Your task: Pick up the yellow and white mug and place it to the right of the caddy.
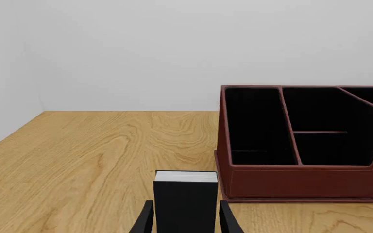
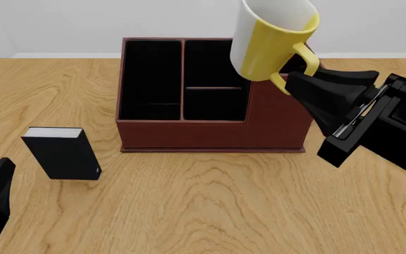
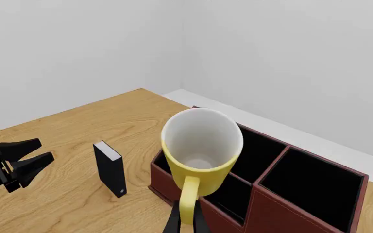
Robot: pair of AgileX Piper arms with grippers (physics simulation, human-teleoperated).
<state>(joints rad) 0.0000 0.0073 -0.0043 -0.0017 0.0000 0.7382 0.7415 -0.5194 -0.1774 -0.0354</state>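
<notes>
The right pincer (image 2: 293,79) grasps the mug (image 2: 270,37) by its thin handle, a rigid, smooth, probably light thing that may swing; the left pincer (image 1: 185,219) is released.

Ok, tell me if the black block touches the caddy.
Apart. Front view shows bare wood between the black block and the caddy.
</notes>
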